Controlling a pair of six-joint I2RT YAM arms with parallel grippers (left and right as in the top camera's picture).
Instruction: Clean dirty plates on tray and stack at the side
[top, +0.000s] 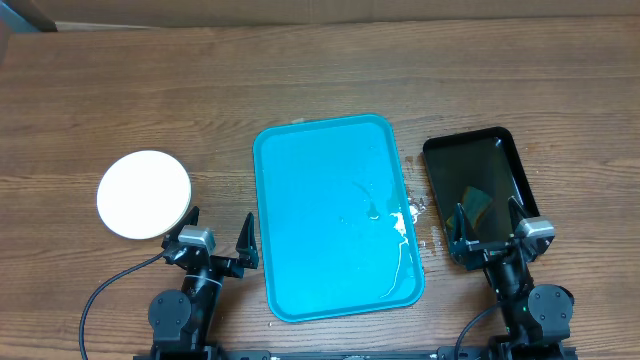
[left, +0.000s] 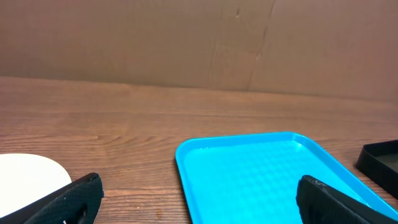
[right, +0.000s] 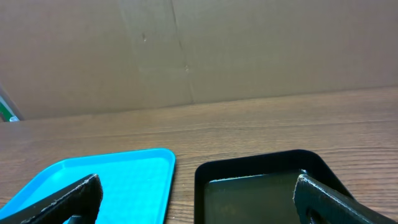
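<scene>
Blue tray (top: 310, 200) lies between left gripper (top: 220, 226) and right gripper (top: 485, 220), both spread wide, empty; white plate (top: 143, 194) rests leftward.

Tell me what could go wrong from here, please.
The left gripper, open, sits close beside the white plate; a careless swing could knock it.
Clear liquid lies near the right rim of the blue tray, with drops on the table; nudging the tray may spill more.
The open right gripper hangs over the black tray; lowering could catch its rim.
</scene>
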